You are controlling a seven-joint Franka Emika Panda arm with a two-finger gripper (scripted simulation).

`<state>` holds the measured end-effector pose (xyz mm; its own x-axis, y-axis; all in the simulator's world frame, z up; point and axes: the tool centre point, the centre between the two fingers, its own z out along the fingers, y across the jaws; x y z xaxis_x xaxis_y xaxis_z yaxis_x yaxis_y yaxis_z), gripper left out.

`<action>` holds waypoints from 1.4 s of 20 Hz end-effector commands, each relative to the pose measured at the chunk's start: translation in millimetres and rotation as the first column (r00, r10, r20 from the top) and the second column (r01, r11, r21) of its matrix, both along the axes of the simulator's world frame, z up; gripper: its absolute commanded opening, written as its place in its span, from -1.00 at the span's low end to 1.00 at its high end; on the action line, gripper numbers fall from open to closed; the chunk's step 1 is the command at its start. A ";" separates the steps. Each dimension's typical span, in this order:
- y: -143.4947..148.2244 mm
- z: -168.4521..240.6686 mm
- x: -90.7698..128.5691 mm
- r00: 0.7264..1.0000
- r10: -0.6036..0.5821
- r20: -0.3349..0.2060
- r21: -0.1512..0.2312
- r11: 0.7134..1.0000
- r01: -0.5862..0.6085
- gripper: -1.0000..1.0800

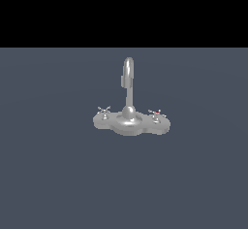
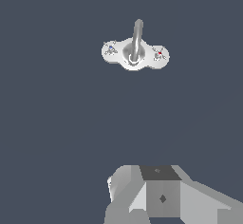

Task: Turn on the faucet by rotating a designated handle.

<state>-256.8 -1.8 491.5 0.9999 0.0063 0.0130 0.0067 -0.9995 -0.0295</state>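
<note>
One faucet is standing on the grey tabletop, carrying two cross knobs: the red-marked handle at the exterior view's right and one blue-marked knob opposite. The hand is hanging well apart; its opening cannot be told.

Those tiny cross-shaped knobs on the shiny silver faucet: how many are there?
2. The blue-marked cross knob sits on the lobed base at the exterior view's left; the red-marked cross knob sits at its right. The arched spout stands between them.
</note>
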 end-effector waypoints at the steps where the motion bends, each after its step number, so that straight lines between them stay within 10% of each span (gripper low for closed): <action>1: 2.0 -3.9 5.1 0.999 -0.026 -0.021 0.005 1.000 0.026 -0.41; 7: 2.4 -114.0 2.7 0.960 -0.009 -0.279 0.026 1.000 0.017 -0.21; 9: -5.3 -147.5 13.7 0.953 0.016 -0.302 0.096 0.995 0.014 -0.07; 14: -24.6 -229.1 23.0 0.929 0.041 -0.369 0.086 0.996 -0.010 -0.34; 19: -42.0 -260.1 83.8 0.929 0.226 -0.292 0.029 0.973 -0.228 -0.65; 23: -95.9 -288.4 124.6 0.950 0.217 -0.226 0.017 0.976 -0.218 -0.40; 26: -69.7 -307.7 147.5 0.913 0.348 -0.215 -0.006 0.934 -0.357 -0.11; 28: -109.8 -338.8 139.7 0.883 0.397 -0.250 -0.029 0.909 -0.417 -0.14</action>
<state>-113.1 -92.2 175.0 0.9042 0.3683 -0.2161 0.3753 -0.9269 -0.0095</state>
